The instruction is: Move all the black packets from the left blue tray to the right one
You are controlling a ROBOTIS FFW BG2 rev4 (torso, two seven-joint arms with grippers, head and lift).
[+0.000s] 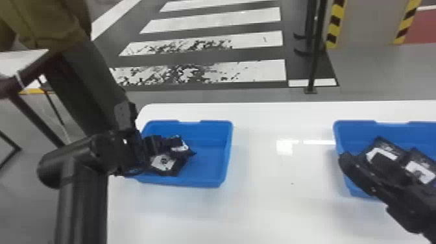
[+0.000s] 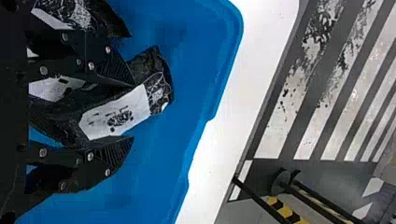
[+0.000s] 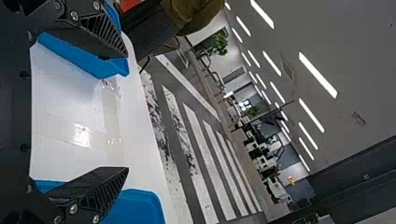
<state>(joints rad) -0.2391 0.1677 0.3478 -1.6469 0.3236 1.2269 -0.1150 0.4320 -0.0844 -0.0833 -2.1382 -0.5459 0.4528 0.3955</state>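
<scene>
Head view: white tabletop [image 1: 279,185] between trays [image 1: 194,181]

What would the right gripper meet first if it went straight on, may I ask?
The right gripper seems free to pass over the white table toward the striped floor, though depth is unclear.

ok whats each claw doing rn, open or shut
Left claw: open, a black packet between its fingers; can't tell if it's gripped.
Right claw: open, nothing between its fingers.
</scene>
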